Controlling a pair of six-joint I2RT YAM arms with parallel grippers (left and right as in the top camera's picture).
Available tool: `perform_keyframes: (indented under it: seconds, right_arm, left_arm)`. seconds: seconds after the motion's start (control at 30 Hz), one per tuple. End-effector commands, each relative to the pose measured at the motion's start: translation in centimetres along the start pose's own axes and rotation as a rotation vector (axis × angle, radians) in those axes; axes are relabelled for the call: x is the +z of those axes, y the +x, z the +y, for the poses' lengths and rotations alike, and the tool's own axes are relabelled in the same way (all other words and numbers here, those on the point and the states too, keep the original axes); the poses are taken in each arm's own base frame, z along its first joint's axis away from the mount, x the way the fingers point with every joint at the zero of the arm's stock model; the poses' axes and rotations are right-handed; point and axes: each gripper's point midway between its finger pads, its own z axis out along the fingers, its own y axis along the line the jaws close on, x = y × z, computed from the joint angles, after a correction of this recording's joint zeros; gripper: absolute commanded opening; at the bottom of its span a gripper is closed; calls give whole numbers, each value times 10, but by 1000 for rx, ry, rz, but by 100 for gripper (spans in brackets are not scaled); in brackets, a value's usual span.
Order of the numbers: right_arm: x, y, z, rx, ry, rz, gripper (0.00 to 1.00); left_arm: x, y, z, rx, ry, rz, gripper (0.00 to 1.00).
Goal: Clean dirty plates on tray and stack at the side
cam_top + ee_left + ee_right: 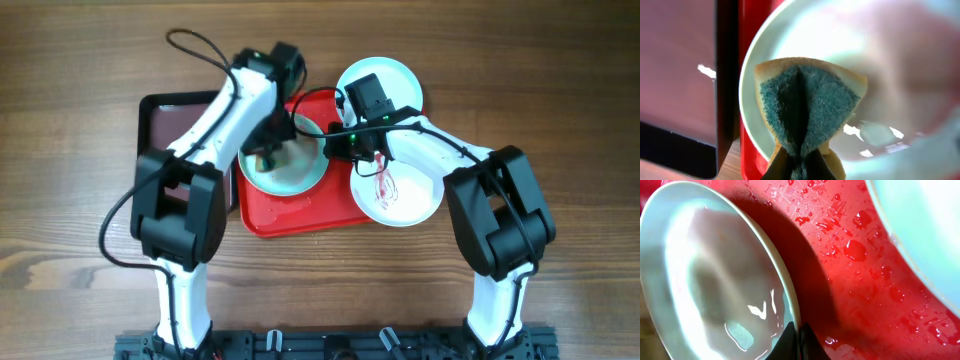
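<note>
overhead, much of the wet mint plate (300,178) is covered; left gripper (800,164) clenches a folded scratchy sponge (810,100), right gripper (797,341) pinches the plate's glossy rim.

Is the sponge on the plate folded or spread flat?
Folded: jaws of the left gripper pinch the sponge along a middle crease, green face fanned over the mint plate.

From overhead, the left arm (215,120) hides the far part of the mint plate (300,175), and the right arm (430,150) covers part of the smeared plate (405,200). In the left wrist view the mint plate's right side is blurred and the picture's bottom edge crops the sponge (807,107).
</note>
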Motion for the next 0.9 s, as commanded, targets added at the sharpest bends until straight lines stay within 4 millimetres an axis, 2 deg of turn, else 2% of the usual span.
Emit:
perform_keyframes:
  seconds: [0.0, 0.1, 0.23, 0.47, 0.5, 0.53, 0.63, 0.7, 0.77, 0.87]
  right_arm:
    - [8, -1, -8, 6, 16, 2, 4]
    - [8, -10, -10, -7, 40, -41, 5]
    - [11, -9, -9, -21, 67, -53, 5]
    - [27, 4, 3, -68, 76, -42, 13]
    - [28, 4, 3, -70, 79, -41, 12]
    - [28, 4, 3, -69, 79, -41, 4]
    - [27, 5, 3, -60, 74, -35, 4]
    - [22, 3, 4, -39, 71, -44, 4]
    - [7, -3, 9, -50, 76, -68, 4]
    - [-37, -21, 9, -109, 180, -180, 4]
  left_arm:
    - [-28, -29, 4, -54, 89, -33, 4]
    - [-30, -53, 24, -128, 110, -58, 4]
    - [-27, -66, 45, -192, 116, -52, 4]
    - [-27, -63, 39, -147, 190, -11, 4]
    - [-27, -63, 39, -147, 189, -11, 4]
    - [-27, -63, 39, -146, 189, -11, 4]
    - [-27, -63, 39, -146, 190, -12, 4]
    - [-27, -63, 39, -146, 190, -12, 4]
    - [-27, -63, 39, -137, 190, -12, 4]
    - [-28, -60, 32, -132, 228, 9, 4]
